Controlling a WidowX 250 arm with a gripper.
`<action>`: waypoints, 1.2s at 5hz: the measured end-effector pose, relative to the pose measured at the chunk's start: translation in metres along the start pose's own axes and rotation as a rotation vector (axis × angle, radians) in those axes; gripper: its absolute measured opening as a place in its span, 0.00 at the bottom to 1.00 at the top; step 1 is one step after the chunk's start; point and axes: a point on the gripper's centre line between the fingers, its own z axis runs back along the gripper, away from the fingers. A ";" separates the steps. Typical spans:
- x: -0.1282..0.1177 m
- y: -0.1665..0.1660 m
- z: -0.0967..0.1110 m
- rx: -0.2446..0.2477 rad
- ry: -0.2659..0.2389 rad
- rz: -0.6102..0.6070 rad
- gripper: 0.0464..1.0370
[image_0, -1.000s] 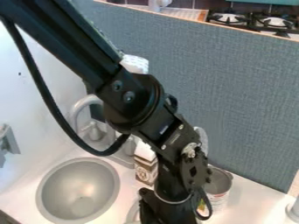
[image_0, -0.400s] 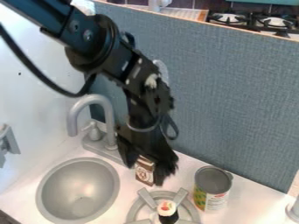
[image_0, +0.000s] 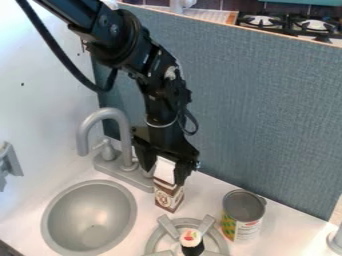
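A pale, glossy wall (image_0: 40, 110) rises on the left and meets an upright panel (image_0: 260, 105) covered in blue-grey woven texture. The white worktop (image_0: 287, 227), glaring brightly at lower right, has a round grey sink (image_0: 63, 212), a curved grey faucet (image_0: 123, 130) and a grey burner ring (image_0: 152, 241). Beyond the panel are a stovetop with black grates (image_0: 287, 22) and dark tiles (image_0: 220, 4).

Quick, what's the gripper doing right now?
Gripper: open, fingers on either side of the carton's top; whether they touch it can't be told.
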 end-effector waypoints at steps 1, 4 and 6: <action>0.010 0.004 -0.011 -0.012 0.007 0.037 0.96; 0.033 0.010 -0.037 -0.044 0.055 0.086 0.96; 0.043 0.013 -0.042 -0.024 0.101 0.077 0.96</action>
